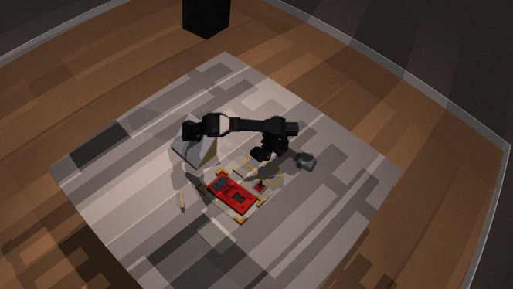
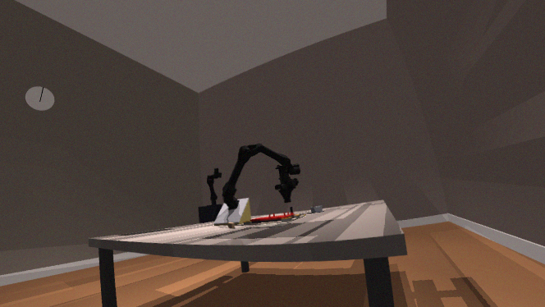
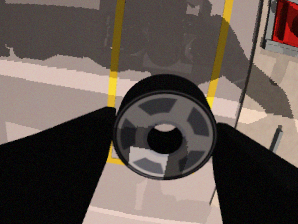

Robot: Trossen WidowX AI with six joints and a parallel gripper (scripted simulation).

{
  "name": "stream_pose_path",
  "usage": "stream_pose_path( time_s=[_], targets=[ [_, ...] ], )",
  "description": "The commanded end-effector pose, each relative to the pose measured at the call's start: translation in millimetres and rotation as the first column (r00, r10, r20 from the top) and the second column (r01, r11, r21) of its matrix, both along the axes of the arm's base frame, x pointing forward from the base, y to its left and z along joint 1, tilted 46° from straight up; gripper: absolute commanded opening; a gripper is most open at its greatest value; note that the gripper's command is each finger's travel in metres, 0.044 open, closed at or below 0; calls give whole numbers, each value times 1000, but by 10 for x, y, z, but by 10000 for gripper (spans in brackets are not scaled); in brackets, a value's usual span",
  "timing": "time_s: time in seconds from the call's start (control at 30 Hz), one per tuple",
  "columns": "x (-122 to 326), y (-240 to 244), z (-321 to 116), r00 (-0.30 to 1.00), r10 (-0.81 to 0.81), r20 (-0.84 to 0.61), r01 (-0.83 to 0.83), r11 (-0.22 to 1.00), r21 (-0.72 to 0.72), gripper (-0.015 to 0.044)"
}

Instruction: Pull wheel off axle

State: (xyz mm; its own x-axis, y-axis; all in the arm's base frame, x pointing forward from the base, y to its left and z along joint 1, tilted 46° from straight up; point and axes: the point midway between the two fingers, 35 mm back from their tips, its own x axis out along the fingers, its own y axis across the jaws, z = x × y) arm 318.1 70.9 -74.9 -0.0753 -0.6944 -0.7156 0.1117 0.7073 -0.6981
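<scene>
The wheel, with a black tyre and a grey spoked hub, is off the axle and held between the fingertips of my gripper, which is shut on it. The gripper points down, above the table. The marked area, a yellow outline, lies below; in the wrist view the wheel overlaps its near end. The bare upright axle is a short black post on a small red base beside the outline.
A red board lies between orange corner brackets beside the axle base. A grey block stands beyond the outline. A wooden stick, a pale flat sheet and a wedge by the arm's base are also on the table.
</scene>
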Motion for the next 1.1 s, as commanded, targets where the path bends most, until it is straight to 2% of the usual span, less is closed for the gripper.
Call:
stream_pose_path(
  time_s=[0.0,0.43,0.63,1.0,1.07],
  targets=[
    [-24,-69,-74,1000,3,-8,-3,1000,-8,0],
    [-85,-620,-619,1000,3,-8,-3,1000,-11,0],
    [-94,-650,-646,1000,3,-8,-3,1000,-12,0],
    [-78,-609,-604,1000,-3,-7,3,1000,-7,289],
    [-64,-545,-546,1000,-2,-7,2,1000,-7,300]
  ],
)
